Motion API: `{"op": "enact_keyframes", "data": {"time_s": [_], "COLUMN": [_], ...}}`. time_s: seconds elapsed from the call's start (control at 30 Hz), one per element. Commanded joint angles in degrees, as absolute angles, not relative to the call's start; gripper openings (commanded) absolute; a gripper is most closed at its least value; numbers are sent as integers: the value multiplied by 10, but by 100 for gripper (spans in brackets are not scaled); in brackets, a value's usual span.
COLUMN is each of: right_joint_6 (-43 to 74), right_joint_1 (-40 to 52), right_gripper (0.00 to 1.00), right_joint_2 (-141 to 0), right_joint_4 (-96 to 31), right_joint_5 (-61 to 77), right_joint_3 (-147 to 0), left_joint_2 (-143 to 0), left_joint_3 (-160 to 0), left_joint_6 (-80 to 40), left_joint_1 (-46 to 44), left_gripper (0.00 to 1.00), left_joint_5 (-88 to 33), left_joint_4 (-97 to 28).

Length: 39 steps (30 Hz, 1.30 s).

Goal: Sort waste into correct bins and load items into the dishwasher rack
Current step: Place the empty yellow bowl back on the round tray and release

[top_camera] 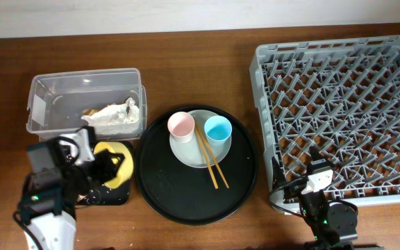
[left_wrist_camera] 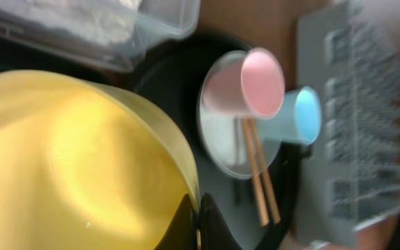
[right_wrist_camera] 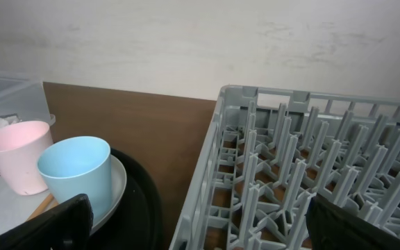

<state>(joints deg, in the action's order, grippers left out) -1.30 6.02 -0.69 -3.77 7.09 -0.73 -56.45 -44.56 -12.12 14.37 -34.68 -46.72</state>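
Pinching yellow bowl (left_wrist_camera: 68,160) rim with left gripper (left_wrist_camera: 198,222), jaws closed, over shallow black tray (top_camera: 113,196) beside clear tub (top_camera: 82,87). Holding right gripper (right_wrist_camera: 200,229) fully open, empty, at dishwasher rack (top_camera: 346,104) near-left corner. Seeing pink cup (top_camera: 180,124), blue cup (top_camera: 218,128) and chopsticks (top_camera: 210,161) on grey plate (top_camera: 189,151) in round black tray (top_camera: 165,194), mid-counter (top_camera: 186,48); crumpled napkins (top_camera: 113,114) in clear tub.

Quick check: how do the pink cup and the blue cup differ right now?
The pink cup stands on the grey plate nearer the clear tub; the blue cup stands nearer the rack. Colour is the only other difference, pink cup against blue cup. Both are upright, mouths up, on that plate.
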Motion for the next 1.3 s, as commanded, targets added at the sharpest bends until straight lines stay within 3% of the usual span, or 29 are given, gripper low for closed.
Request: {"op": "enact_keyframes", "data": {"time_s": [0.0, 0.33, 0.53, 0.7, 0.77, 0.83, 1.0, 1.13, 1.27], "right_joint_6": [-10, -10, -10, -10, -10, -10, -10, -10, -10], "right_joint_1": [63, 64, 64, 63, 64, 63, 64, 64, 64], "right_gripper": [99, 98, 99, 99, 99, 99, 99, 99, 99], "right_joint_2": [-4, -4, -4, -4, -4, -4, -4, -4, -4], "right_joint_4": [-39, -39, -39, -39, -39, -39, -39, -39, -39], "right_joint_5": [70, 70, 70, 70, 70, 70, 70, 70, 70], "right_joint_3": [-3, -3, -3, -3, -3, -3, -3, -3, -3], "left_joint_2": [-537, -574, -654, -728, -741, -741, -741, -741, -741], "left_joint_3": [-455, -455, -455, -455, -456, -462, -500, -548, -562], "left_joint_6": [-153, -263, -294, -304, -304, -304, -303, -303, -304], "left_joint_1": [49, -278, -379, -414, -415, -415, -415, -415, -404], "left_gripper": [0, 0, 0, 2, 19, 25, 29, 43, 41], "left_joint_5": [-223, -110, -64, -63, -64, -65, -50, 59, 172], "left_joint_4": [-495, -486, -438, -404, -396, -397, -411, -429, -410]}}
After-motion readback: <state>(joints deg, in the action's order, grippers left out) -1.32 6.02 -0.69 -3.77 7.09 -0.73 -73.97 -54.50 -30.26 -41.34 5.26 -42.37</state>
